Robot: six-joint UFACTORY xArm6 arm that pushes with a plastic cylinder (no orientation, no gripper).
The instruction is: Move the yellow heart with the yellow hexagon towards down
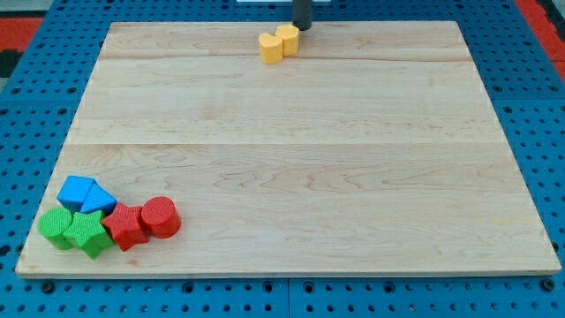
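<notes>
Two yellow blocks sit touching near the view's top centre of the wooden board: the yellow heart [271, 48] on the left and the yellow hexagon [288, 39] on the right, slightly higher. My tip [302, 27] is at the view's top, just right of and above the yellow hexagon, close to or touching its upper right side. The rod comes in from the top edge of the view.
A cluster sits at the view's bottom left: two blue blocks [86, 195], a green block [56, 227], a green star-like block [87, 233], a red block [125, 226] and a red cylinder [161, 217]. The board [291, 159] lies on a blue pegboard.
</notes>
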